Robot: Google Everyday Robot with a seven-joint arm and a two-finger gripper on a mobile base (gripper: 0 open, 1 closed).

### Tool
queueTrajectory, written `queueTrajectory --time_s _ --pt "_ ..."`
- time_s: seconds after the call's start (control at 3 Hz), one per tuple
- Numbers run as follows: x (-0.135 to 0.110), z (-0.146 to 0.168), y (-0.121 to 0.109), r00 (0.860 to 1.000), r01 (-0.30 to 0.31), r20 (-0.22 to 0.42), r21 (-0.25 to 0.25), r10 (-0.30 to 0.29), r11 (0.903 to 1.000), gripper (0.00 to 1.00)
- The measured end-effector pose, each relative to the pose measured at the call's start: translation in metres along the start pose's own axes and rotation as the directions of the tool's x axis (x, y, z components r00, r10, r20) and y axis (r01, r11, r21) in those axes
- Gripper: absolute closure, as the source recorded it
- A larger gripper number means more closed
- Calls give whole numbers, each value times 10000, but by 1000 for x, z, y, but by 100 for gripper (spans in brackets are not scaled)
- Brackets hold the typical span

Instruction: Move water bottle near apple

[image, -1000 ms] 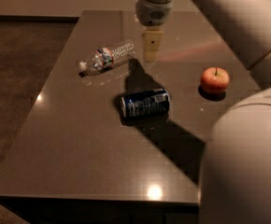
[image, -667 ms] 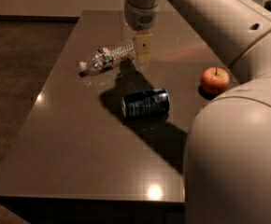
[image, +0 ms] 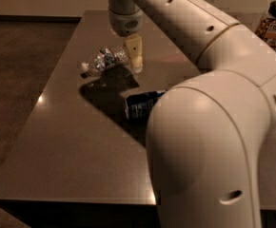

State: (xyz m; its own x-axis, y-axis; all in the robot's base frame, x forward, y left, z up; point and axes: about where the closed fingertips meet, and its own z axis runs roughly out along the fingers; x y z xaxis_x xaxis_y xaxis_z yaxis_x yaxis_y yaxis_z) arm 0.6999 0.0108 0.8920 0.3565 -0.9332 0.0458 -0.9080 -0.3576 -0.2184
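Observation:
The water bottle [image: 103, 61] lies on its side on the dark grey table [image: 66, 141], cap toward the left, label band near its middle. My gripper [image: 134, 56] hangs from above at the bottle's right end, still higher than the bottle and not touching it. The apple is hidden behind my arm. A dented blue soda can [image: 142, 104] lies on its side in front of the bottle, partly covered by my arm.
My large cream arm [image: 209, 127] fills the right half of the view and hides that side of the table. A jar with a dark lid [image: 274, 23] stands at the far right. The table's left edge drops to a brown floor [image: 14, 80].
My gripper has moved left and down from the table's middle to above the bottle's right end. My arm now covers the apple and part of the can. The bottle has not visibly moved.

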Motion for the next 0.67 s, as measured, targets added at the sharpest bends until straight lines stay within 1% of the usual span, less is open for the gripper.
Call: queueTrajectory --time_s 0.33,0.67 --pt "-2 13 -9 9988 485 -88 -334 -488 9983 0" --pt "-7 20 -13 9965 829 -1 -486 -830 9954 0"
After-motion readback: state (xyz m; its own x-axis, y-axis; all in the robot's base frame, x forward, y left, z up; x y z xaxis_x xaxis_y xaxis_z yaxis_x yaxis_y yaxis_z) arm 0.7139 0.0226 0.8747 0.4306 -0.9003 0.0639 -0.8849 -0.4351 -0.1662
